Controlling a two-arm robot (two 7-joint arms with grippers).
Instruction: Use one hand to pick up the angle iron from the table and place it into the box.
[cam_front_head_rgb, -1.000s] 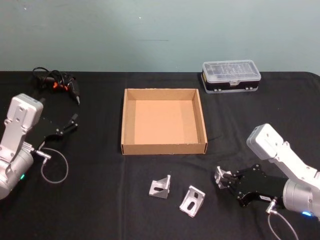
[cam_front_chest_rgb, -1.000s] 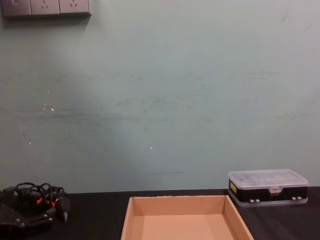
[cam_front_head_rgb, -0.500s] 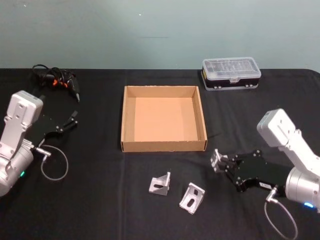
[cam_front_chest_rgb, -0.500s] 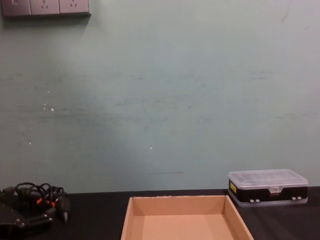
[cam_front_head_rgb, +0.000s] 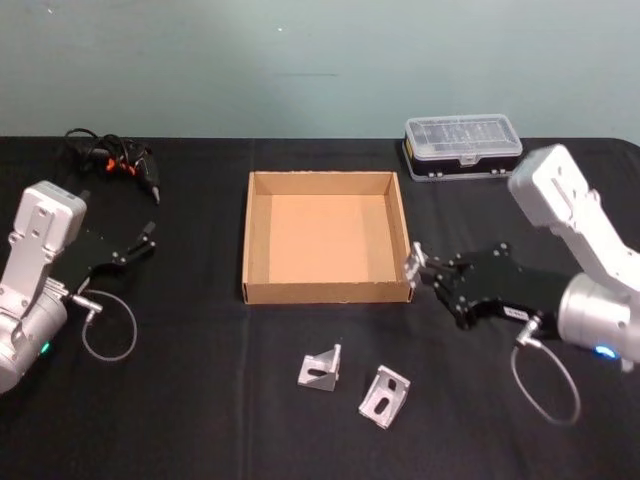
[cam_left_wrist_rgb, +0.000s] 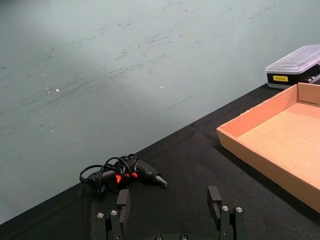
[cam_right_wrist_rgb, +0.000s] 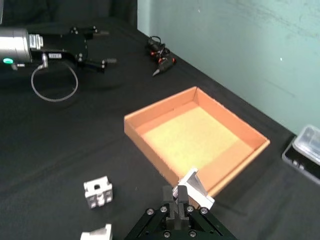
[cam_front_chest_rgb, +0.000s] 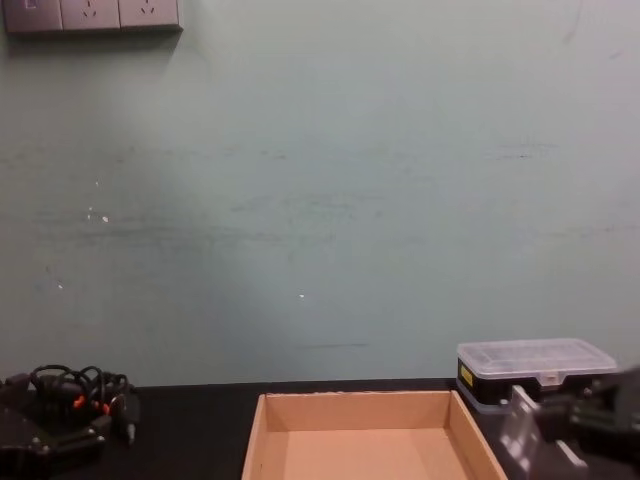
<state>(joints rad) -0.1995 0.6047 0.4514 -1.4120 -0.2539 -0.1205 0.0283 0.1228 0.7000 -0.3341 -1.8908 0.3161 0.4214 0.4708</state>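
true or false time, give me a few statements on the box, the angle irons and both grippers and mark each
1. The right gripper is shut on an angle iron by the box's front right corner. True.
2. The box has an angle iron in it. False: its floor is bare.
3. Two loose angle irons lie on the table in front of the box. True.
4. The left gripper is shut on a cable. False: it is open and holds nothing, at the table's left.
5. The plastic case sits left of the box. False: it sits behind the box, to the right.
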